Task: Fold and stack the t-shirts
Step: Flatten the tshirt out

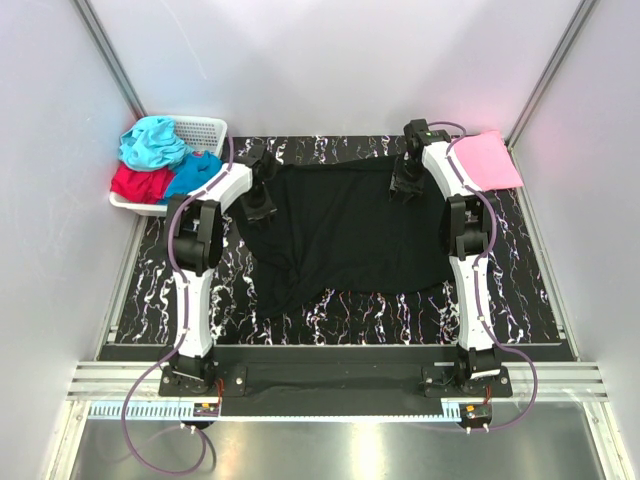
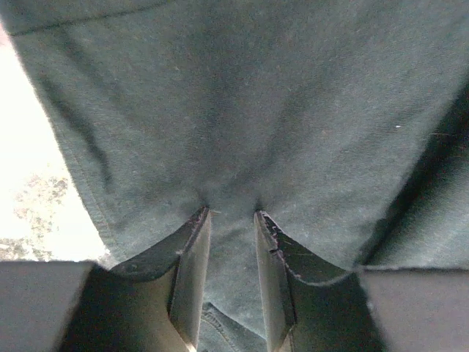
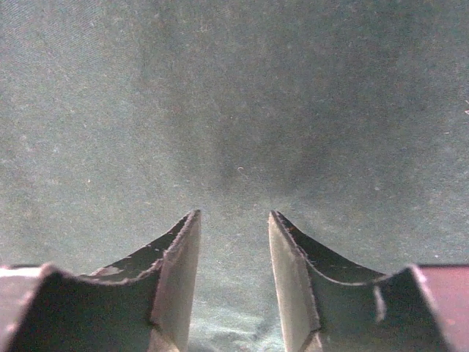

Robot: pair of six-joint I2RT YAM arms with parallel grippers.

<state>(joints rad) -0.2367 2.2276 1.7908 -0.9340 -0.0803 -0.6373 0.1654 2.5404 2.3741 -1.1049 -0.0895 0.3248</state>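
The black shirt (image 1: 345, 235) lies spread across the middle of the marbled mat (image 1: 540, 290), its long axis running left to right in the overhead frame. Both grippers sit in from its upper edge, so most of the cloth lies below the fingers, toward the bottom of the frame. The left gripper (image 1: 262, 207) is near the shirt's upper-left corner. In its wrist view the fingers (image 2: 192, 249) stand close together with dark cloth between them, and creases gather at their tips, so it looks to be pinching a fold. The right gripper (image 1: 404, 186) is over the upper part, well in from the right corner. Its fingers (image 3: 179, 249) are spread wider over cloth that lies flat and unpuckered, so they look parted, with no grip showing. The lower-left part of the shirt is bunched (the right side lies smoother). Any fold downward probably depends on the left arm, which is nearer that bunch. Counted, there are 5 shirts: 1 black, 1 pink shirt (image 1: 487, 160) lying flat at the upper right, and 3 heaped in the 1 white basket (image 1: 205, 128) at the upper left. Those 3 are a teal shirt (image 1: 152, 142), a red shirt (image 1: 138, 183) and a blue shirt (image 1: 193, 172).
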